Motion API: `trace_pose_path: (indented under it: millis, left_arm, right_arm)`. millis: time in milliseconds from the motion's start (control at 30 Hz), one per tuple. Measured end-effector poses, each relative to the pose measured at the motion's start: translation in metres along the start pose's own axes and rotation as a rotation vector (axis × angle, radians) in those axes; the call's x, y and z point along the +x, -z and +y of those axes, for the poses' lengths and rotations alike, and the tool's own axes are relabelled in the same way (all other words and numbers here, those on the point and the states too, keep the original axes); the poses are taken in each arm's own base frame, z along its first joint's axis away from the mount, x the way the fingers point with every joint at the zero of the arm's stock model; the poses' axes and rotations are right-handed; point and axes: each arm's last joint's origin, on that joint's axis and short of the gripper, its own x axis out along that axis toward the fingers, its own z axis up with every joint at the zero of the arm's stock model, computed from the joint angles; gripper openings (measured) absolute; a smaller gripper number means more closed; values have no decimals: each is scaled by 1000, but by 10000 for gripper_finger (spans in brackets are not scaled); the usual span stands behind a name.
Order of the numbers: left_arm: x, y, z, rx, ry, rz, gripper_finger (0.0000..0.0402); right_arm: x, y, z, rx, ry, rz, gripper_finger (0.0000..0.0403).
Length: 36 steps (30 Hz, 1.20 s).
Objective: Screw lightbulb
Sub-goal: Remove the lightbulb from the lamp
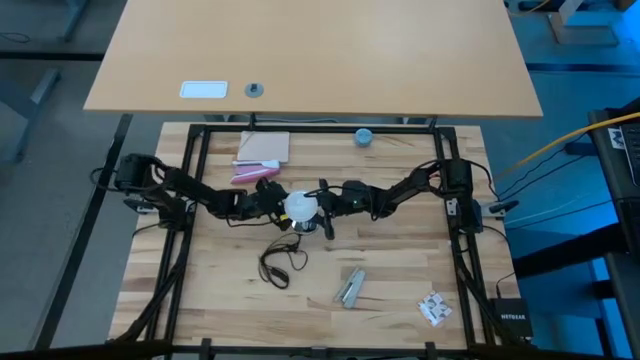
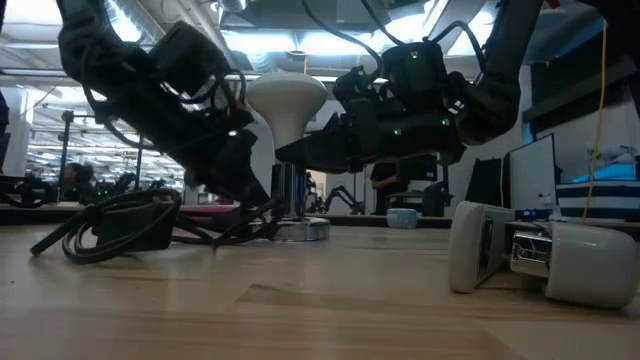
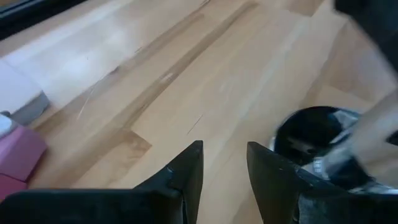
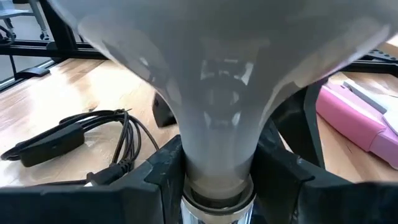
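On the counter (image 1: 200,300), a white adapter (image 1: 433,309) lies at five o'clock and a silvery clip (image 1: 350,287) nearer centre; a coiled black cord (image 1: 278,265) sits at six o'clock of the lightbulb (image 1: 301,207); the lightbulb stands upright at the counter's centre, neck down in the silvery socket (image 2: 292,228); the right gripper (image 4: 217,171) is clamped on its neck; the left gripper (image 3: 224,180), half-open, holds nothing beside the socket; pink boxes (image 1: 262,160) lie at eleven o'clock; a blue-grey cap (image 1: 363,136) at one o'clock.
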Motion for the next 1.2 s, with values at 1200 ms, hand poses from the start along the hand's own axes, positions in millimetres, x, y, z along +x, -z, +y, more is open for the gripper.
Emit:
trace_pose_path:
  millis: [1200]
  left_arm:
    - [-48, 36, -48, -114, 237, 261, 115]
  right_arm:
    - [0, -1, -1, -6, 33, -2, 162]
